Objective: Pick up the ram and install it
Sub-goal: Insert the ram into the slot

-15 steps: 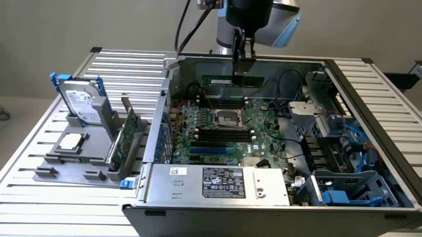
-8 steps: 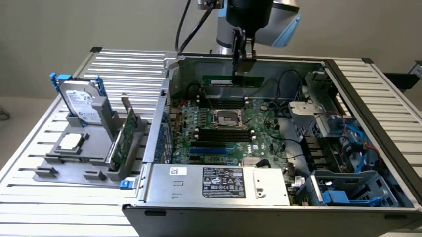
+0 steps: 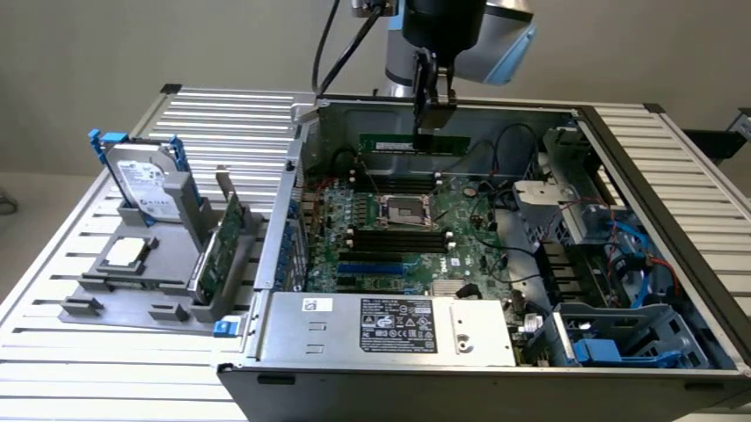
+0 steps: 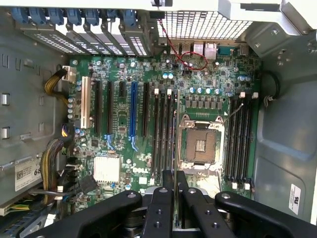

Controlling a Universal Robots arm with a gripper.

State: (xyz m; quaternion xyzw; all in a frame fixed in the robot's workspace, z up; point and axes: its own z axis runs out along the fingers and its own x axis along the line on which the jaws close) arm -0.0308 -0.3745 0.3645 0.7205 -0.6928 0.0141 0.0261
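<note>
**While Clenched on the Ram [image 3: 413,143], the Hand [image 3: 432,123] Hung Over the Open Case [image 3: 352,327]**

As the arm reached down from above, its hand gripped the ram by the upper edge, the two dark fingers pinched close on the thin green stick. The ram hung level and on edge in the air, toward the far wall of the computer case, clear of the motherboard [image 3: 470,251] below it. Beneath and a little nearer the camera lay the processor socket [image 3: 403,211], with rows of long black memory slots [image 3: 399,239] beside it, none of them touched by the stick.

From the wrist view the fingers [image 4: 161,208] stood almost together with only a narrow gap between them, and beyond them spread the motherboard [image 4: 124,148], the square socket [image 4: 200,146] and black slots [image 4: 163,129] on either side of it.

To the exterior view's left of the case, a grey fixture [image 3: 129,294] on the slatted tabletop [image 3: 83,369] carried an upright hard drive [image 3: 147,180] and a green expansion card [image 3: 223,246].
</note>
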